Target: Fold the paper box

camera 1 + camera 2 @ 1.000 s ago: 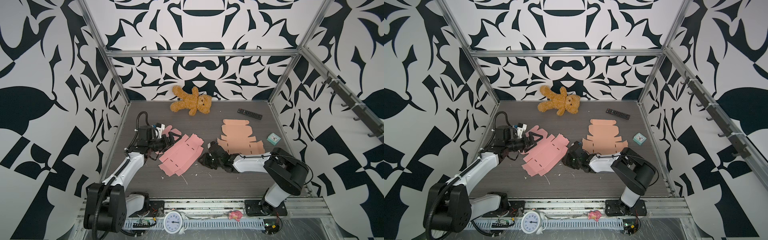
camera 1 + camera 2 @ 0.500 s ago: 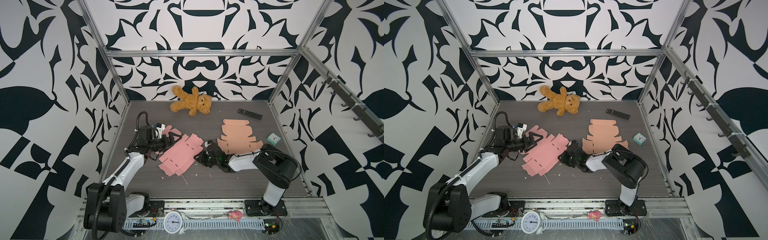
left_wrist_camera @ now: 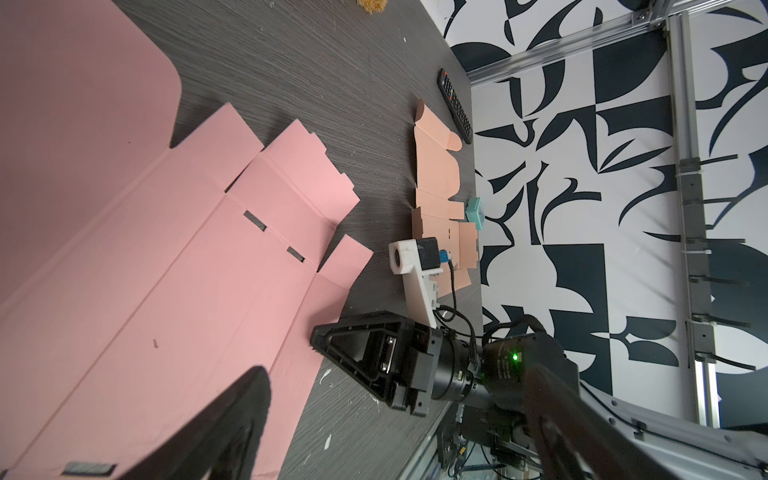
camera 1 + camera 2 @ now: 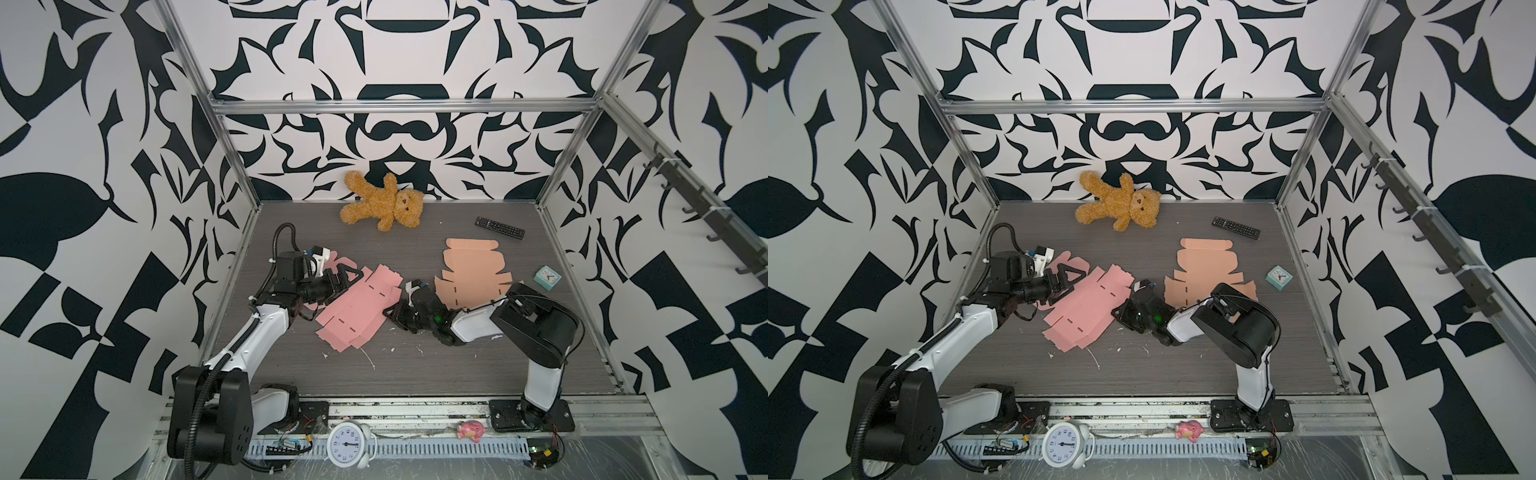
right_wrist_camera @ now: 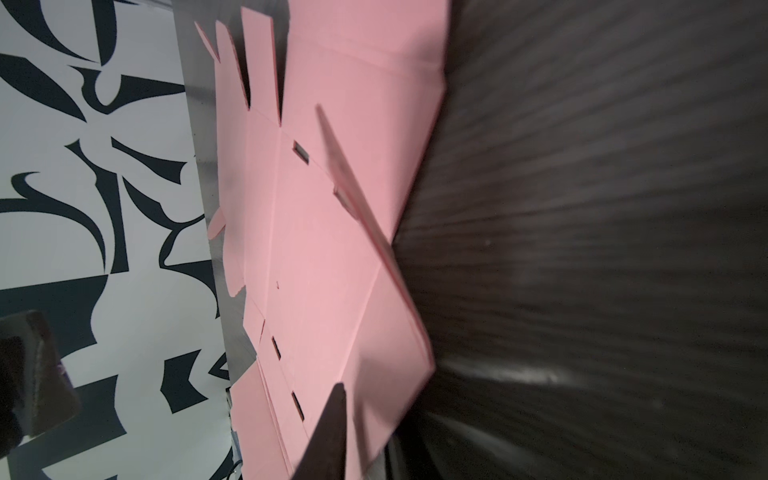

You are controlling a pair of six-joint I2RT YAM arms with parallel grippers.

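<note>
One grey counter (image 4: 415,374) carries the flat pink box blank (image 4: 357,307), at 9 o'clock from its centre. The left tool (image 4: 1068,283) hangs spread wide at the blank's 10 o'clock end, grasping nothing. The right tool (image 4: 1117,312) noses the 3 o'clock edge, and I cannot tell its grip. With nothing holding it down, the sheet may skid or crease off its score line.
</note>
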